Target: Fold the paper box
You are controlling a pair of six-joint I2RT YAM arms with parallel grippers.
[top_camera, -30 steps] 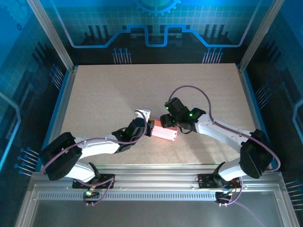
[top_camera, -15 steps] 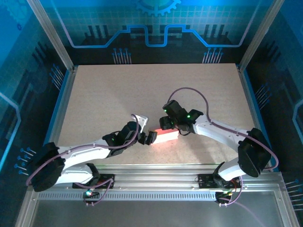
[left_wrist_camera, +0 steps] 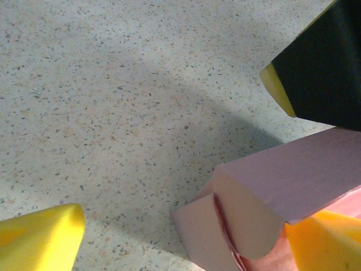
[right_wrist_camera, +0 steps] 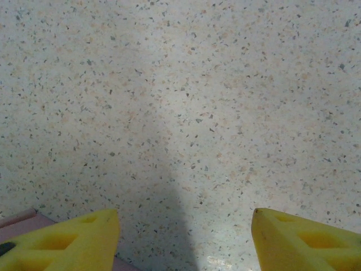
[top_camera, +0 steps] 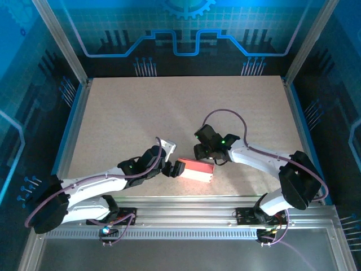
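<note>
The left arm lies low, stretched from its base toward the middle of the beige speckled table. The left gripper has its yellow-padded fingers spread wide, with one end of the pink box partly between them. The pink thin-card paper box, folded into a small rectangular block, lies flat at that gripper's tips, one end against a pad. Just beyond, the right arm bends inward and down. The right gripper sits at the box's far edge, jaws apart over bare table. Past both grippers the surface runs open to the blue side rails.
</note>
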